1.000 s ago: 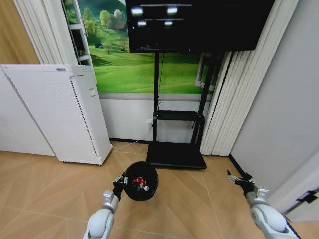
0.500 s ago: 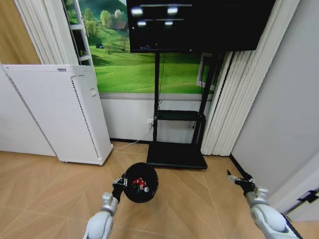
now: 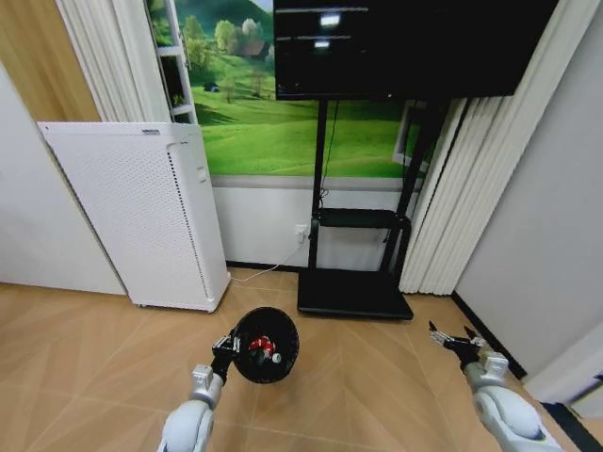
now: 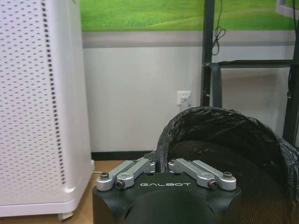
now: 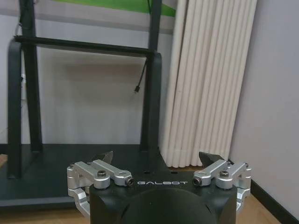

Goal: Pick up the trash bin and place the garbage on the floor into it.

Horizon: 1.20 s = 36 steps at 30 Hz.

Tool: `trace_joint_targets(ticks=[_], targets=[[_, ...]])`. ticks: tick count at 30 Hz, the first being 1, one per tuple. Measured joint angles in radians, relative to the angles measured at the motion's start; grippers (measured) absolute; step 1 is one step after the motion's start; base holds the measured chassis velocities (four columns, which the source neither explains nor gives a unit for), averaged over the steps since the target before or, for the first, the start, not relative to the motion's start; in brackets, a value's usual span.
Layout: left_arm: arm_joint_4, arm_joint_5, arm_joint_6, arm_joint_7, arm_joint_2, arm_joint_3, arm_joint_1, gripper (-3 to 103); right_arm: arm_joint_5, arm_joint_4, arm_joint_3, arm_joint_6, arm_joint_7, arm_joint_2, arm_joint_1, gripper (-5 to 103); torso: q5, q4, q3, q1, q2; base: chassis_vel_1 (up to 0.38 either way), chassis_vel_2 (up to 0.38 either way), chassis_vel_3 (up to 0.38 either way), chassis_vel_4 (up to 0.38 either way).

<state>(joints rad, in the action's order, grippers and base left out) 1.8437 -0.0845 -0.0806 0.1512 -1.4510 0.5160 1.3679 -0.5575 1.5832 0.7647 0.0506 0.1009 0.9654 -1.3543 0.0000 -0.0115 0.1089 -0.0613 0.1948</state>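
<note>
My left gripper [image 3: 226, 345] is shut on the rim of the black trash bin [image 3: 267, 345] and holds it above the wooden floor [image 3: 94, 363], its mouth tipped toward the head camera. Red-and-white garbage [image 3: 262, 347] lies inside the bin. In the left wrist view the left gripper [image 4: 161, 164] has its jaws closed on the near rim of the trash bin [image 4: 224, 140], whose dark liner bulges just beyond. My right gripper [image 3: 452, 340] hangs open and holds nothing at the lower right. The right wrist view shows the right gripper [image 5: 158, 158] with its fingers spread wide.
A tall white perforated appliance [image 3: 141, 217] stands at the left against the wall. A black screen stand [image 3: 353, 294] sits straight ahead, with its base on the floor. White curtains [image 3: 462, 207] and a grey wall close in on the right.
The whole head picture has slid to the right, so the camera has turned left. Both arms and the bin keep their places relative to me.
</note>
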Motion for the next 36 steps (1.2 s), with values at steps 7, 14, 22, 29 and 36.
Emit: trace_joint_targets(ticks=[7,14,22,29,36], targets=[[-0.002,0.000,0.000,-0.002,0.000,-0.001,-0.001,7,0.000,0.000,0.000,0.000,0.000,0.000,0.000,100,-0.0006,0.0003,0.000,0.000,0.000,0.349,0.350,-0.344,-0.351],[-0.008,0.002,0.002,-0.002,-0.001,0.000,-0.001,7,0.000,0.000,0.000,0.000,0.000,0.000,0.000,100,0.0001,0.0001,0.000,0.000,0.000,0.359,0.355,-0.374,-0.354],[0.012,-0.013,-0.004,-0.018,-0.010,-0.029,0.034,7,0.000,0.000,0.000,0.000,0.000,0.000,0.000,100,-0.0001,0.0004,0.000,0.000,0.000,0.161,0.133,-0.160,-0.174],[0.037,-0.029,-0.016,-0.040,-0.018,-0.077,0.094,7,0.000,0.000,0.000,0.000,0.000,0.000,0.000,100,0.0000,-0.0008,0.000,0.000,0.000,-0.077,-0.049,0.061,0.037],[0.052,-0.031,-0.051,-0.085,-0.001,-0.084,0.138,7,0.000,0.000,0.000,0.000,0.000,0.000,0.000,100,0.0000,0.0001,0.000,0.000,0.000,-0.008,-0.011,0.001,0.004]])
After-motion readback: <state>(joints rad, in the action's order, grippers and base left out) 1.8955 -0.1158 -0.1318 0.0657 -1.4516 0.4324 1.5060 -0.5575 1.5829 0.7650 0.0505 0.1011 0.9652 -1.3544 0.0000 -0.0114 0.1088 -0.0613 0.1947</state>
